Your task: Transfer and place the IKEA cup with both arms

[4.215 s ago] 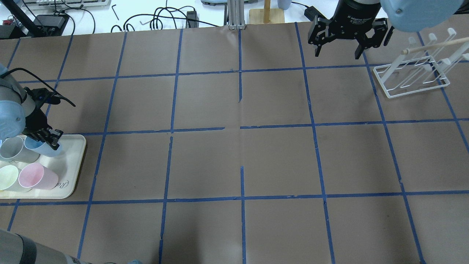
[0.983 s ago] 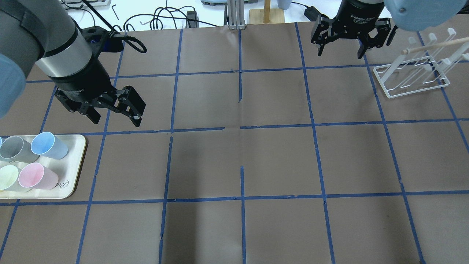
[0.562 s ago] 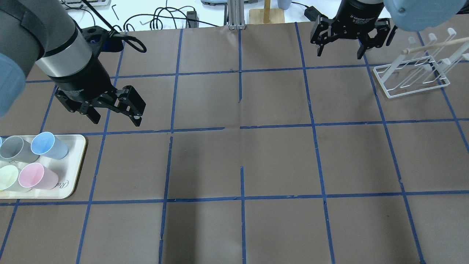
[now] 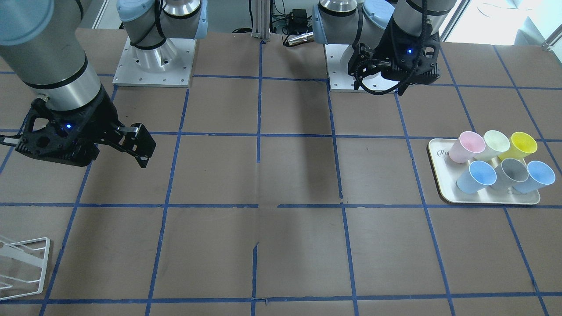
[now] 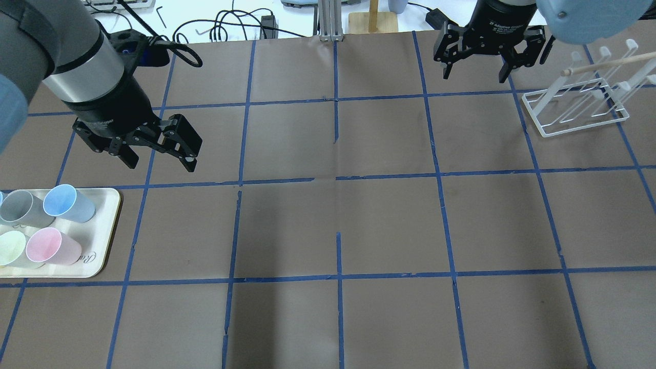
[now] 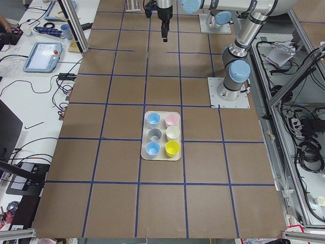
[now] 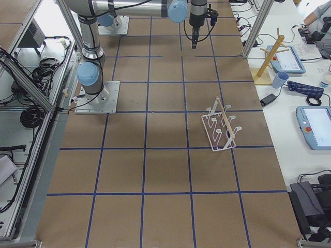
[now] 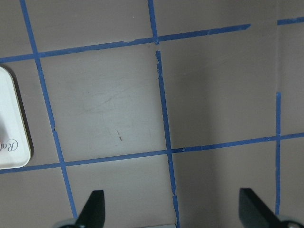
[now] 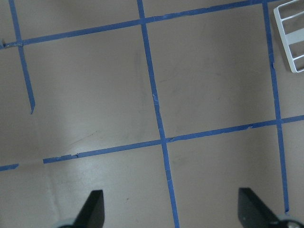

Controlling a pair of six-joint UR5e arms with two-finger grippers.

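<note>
From my station I see the blue cup [image 5: 65, 201] standing upright on the white tray [image 5: 105, 230], at the corner nearest the middle of the tabletop [image 5: 389, 225], with nothing gripping it. A grey cup [image 5: 20, 209] stands just beside it, and a second blue cup [image 4: 538, 176] stands on the grey one's other side. The other row on the tray holds a pink cup [image 5: 51, 247], a pale green cup [image 5: 10, 248] and a yellow cup [image 4: 522, 145]. The tray sits at the end of the tabletop on my left arm's side. The left claw [image 5: 161, 165] hangs above the bare brown paper in the grid square next to the tray, nearer to the robot's base. It is not over any cup. It is released, with its fingers spread wide and nothing between them; its wrist camera shows only taped paper and a sliver of the tray's edge. The right claw [image 5: 475, 72] hangs over the far side of the tabletop near the white wire rack [image 5: 576, 102]. It is also released and empty, its fingers wide apart over the blue tape lines. The two claws are well apart from each other.
</note>
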